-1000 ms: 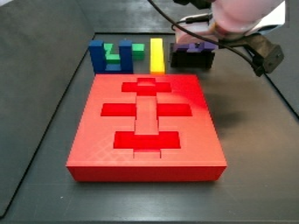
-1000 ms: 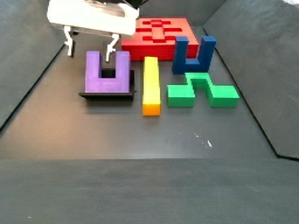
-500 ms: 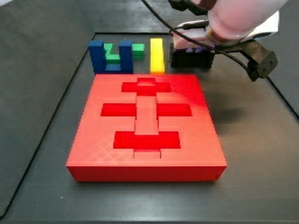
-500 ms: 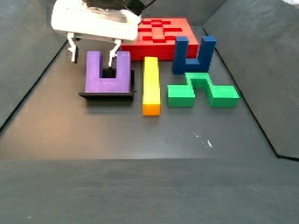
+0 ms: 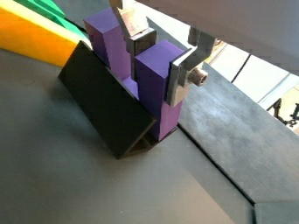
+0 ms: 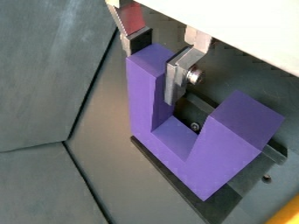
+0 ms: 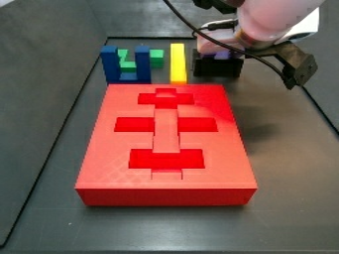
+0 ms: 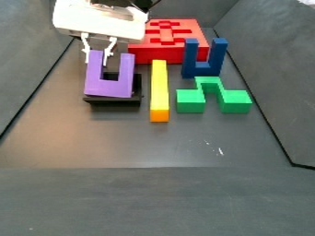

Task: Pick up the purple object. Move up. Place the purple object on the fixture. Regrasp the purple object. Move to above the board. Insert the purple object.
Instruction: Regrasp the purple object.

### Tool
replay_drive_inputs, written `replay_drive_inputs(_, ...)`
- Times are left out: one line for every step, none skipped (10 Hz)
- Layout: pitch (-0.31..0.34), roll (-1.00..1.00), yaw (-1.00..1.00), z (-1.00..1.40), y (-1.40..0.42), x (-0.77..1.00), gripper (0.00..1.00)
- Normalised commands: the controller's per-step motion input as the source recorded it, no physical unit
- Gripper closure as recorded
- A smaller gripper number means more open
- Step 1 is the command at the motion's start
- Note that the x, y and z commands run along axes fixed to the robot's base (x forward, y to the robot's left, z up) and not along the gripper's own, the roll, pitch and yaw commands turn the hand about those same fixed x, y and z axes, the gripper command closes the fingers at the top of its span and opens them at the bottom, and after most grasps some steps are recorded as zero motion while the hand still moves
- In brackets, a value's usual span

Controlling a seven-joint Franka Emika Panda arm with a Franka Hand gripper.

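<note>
the regrasp looked in hand: the hand [image 8: 98,41] straddled one prong of the purple u-shaped block [image 8: 109,77] propped on the small black fixture [image 8: 114,100] near the counter's edge, fingers [image 6: 177,77] just closed.

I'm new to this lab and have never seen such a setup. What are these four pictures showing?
A single robot arm works over a dark table. Two pictures come from cameras beside the table, two from cameras on the arm's wrist. Its end effector, two flat silver plates, straddles one prong of the purple U-shaped block, which leans on the small black fixture. Whether it grips is unclear. Nearby lie a large red slab with cut-outs, a yellow bar, a blue U-shaped block and a green block.
</note>
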Motion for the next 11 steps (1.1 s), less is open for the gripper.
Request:
replay_drive_inputs(0.000,0.00,0.00,0.00,0.00,0.00,1.00)
replay_drive_inputs(0.000,0.00,0.00,0.00,0.00,0.00,1.00)
replay_drive_inputs(0.000,0.00,0.00,0.00,0.00,0.00,1.00)
replay_drive_inputs(0.000,0.00,0.00,0.00,0.00,0.00,1.00)
replay_drive_inputs(0.000,0.00,0.00,0.00,0.00,0.00,1.00)
replay_drive_inputs(0.000,0.00,0.00,0.00,0.00,0.00,1.00)
replay_drive_inputs(0.000,0.00,0.00,0.00,0.00,0.00,1.00)
replay_drive_inputs(0.000,0.00,0.00,0.00,0.00,0.00,1.00)
replay_drive_inputs(0.000,0.00,0.00,0.00,0.00,0.00,1.00)
replay_drive_inputs(0.000,0.00,0.00,0.00,0.00,0.00,1.00)
replay_drive_inputs(0.000,0.00,0.00,0.00,0.00,0.00,1.00)
